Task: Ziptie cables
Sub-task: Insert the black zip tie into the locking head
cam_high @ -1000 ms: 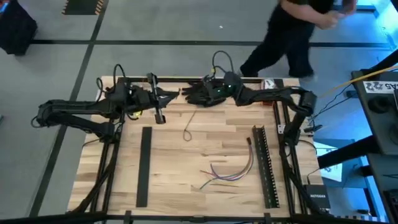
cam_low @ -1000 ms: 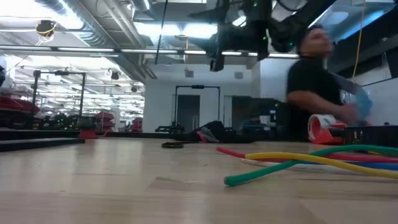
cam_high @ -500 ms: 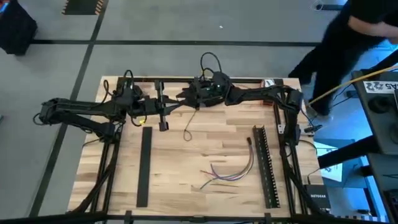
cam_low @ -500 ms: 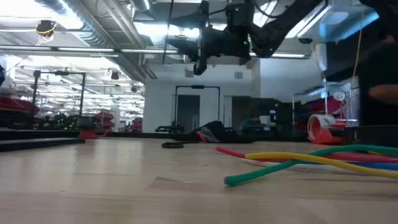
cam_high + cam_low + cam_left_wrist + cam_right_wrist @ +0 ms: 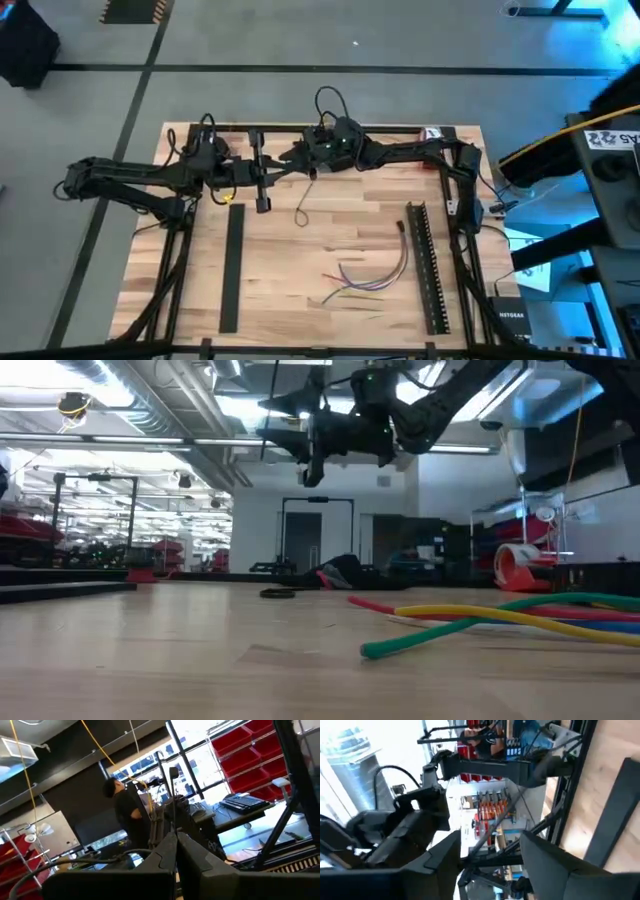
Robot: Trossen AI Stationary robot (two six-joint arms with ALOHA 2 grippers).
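From above, the cables (image 5: 368,275) lie loose on the bench (image 5: 300,270) toward its near right part, just beside a long black slotted bar (image 5: 424,265). Both arms hover at the far edge, well apart from them: the left tool (image 5: 262,178) and the right tool (image 5: 292,155) nearly meet.

At bench height, the cables (image 5: 500,615) look thin, light and floppy; they will likely sag and splay, so gathering them mid-length where they bunch seems best.

The left wrist view shows its fingers (image 5: 165,862) closed on a thin black zip tie. The right wrist view shows its fingers (image 5: 550,865) spread apart, empty.
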